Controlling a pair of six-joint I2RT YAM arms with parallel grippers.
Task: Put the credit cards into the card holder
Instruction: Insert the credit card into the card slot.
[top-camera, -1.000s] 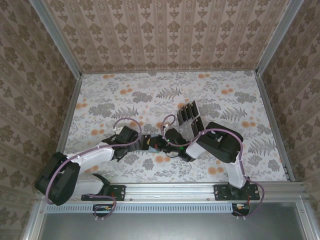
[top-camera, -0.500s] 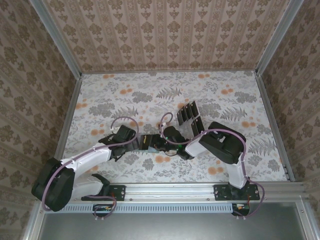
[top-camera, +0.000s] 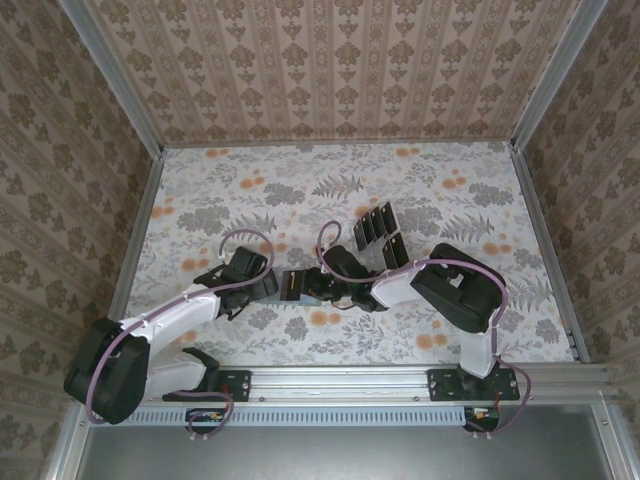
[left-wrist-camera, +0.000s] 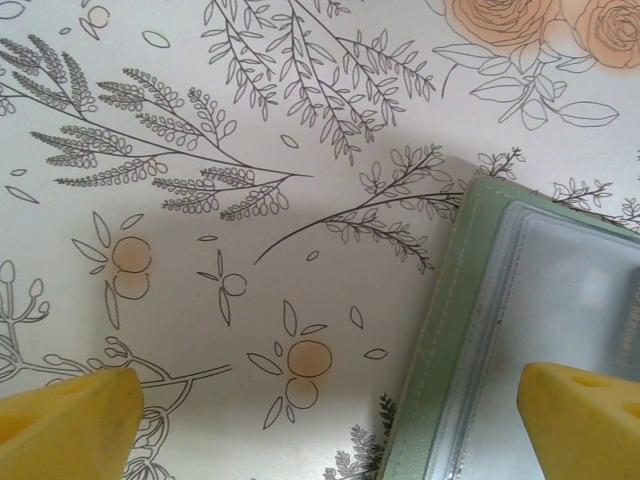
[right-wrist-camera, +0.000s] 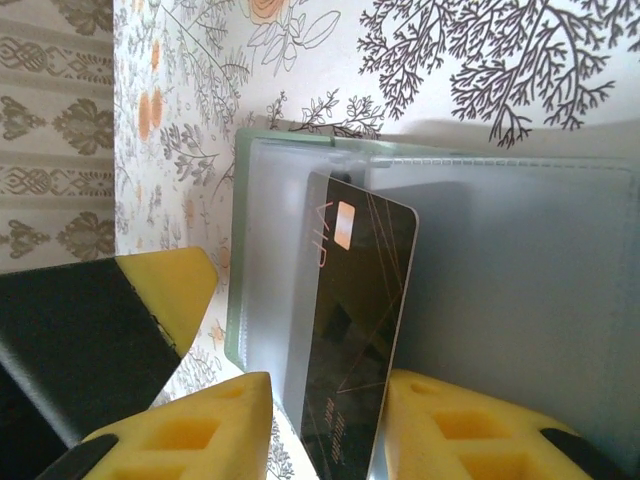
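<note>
The grey-green card holder (right-wrist-camera: 440, 290) lies flat on the flowered table, its clear pockets facing up; its stitched edge (left-wrist-camera: 470, 330) also shows in the left wrist view. One glossy black credit card (right-wrist-camera: 360, 320) leans tilted with its far end against a pocket. My right gripper (right-wrist-camera: 330, 430) stands open around that card: the right pad touches its edge and a small gap separates the left pad from it. My left gripper (left-wrist-camera: 330, 420) is wide open, one fingertip (left-wrist-camera: 585, 410) over the holder's corner. From above, both grippers (top-camera: 275, 285) (top-camera: 315, 288) meet at the holder (top-camera: 296, 281).
More black cards (top-camera: 376, 224) stand in a rack just behind the right arm, with another row (top-camera: 393, 250) beside it. A yellow finger (right-wrist-camera: 160, 290) of the left gripper stands close to the holder's left edge. Patterned walls enclose the table.
The right gripper's jaws have parted from shut, and the right arm's elbow has shifted slightly right, away from the holder. The left gripper stays wide open, almost in place.
</note>
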